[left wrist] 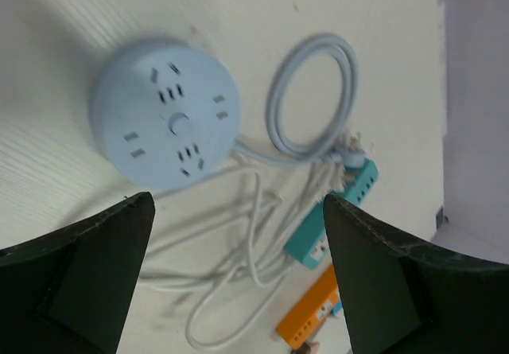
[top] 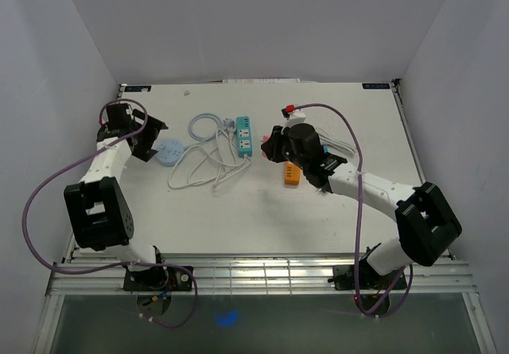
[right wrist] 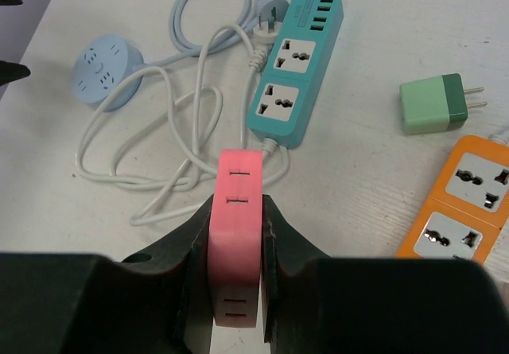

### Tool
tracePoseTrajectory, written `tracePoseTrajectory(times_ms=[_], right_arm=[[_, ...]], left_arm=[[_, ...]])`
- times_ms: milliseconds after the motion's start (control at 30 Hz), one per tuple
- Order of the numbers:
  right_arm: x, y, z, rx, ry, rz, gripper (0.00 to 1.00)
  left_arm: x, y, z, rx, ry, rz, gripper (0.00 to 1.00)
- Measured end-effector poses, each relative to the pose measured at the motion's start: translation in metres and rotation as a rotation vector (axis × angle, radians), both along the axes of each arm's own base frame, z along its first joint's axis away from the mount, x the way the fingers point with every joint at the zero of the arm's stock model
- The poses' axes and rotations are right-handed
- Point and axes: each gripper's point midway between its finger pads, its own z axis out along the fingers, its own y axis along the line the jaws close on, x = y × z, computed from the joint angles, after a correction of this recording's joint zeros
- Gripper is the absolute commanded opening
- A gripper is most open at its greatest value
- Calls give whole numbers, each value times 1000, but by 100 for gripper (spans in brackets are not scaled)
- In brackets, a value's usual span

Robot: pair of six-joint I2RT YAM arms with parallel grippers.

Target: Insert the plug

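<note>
My right gripper (right wrist: 236, 211) is shut on a pink plug block (right wrist: 236, 235) with slots in its face, held above the table. Ahead of it lies a teal power strip (right wrist: 296, 68) with two universal sockets. In the top view the right gripper (top: 274, 143) hovers just right of that strip (top: 244, 137). My left gripper (left wrist: 238, 211) stands open with nothing between its fingers, above and just left of a round pale-blue socket (left wrist: 165, 114). In the top view the left gripper (top: 151, 135) is at the table's far left, by the round socket (top: 169, 151).
White cables (right wrist: 175, 147) loop between the round socket and the teal strip. An orange power strip (right wrist: 469, 203) lies to the right, and a green adapter (right wrist: 433, 103) with prongs lies beyond it. A white plug (top: 294, 115) lies farther back. White walls stand on both sides.
</note>
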Motion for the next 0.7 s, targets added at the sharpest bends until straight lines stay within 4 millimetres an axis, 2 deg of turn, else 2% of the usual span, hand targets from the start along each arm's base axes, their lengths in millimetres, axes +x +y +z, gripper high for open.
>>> tracePoseTrajectory(times_ms=[67,133,267,400,533,700], right_arm=[[-3,-1,5,-12,8,14,8],[-6,-3,10,-18,7,23,8],[-11,-8,15,-32,3,35,8],[-15,-11,14,-49,12,44,8],[-19,-15,12,-70,20,50,8],[-24,-19,6,-100,45,54,8]], left_arm=[[11,26,-21,27,52,39,98],[21,39,-39,46,92,51,98],[32,47,-76,66,154,30,98],[45,51,-101,75,194,13,98],[70,56,-102,86,162,-8,98],[76,53,-102,87,141,-31,97]])
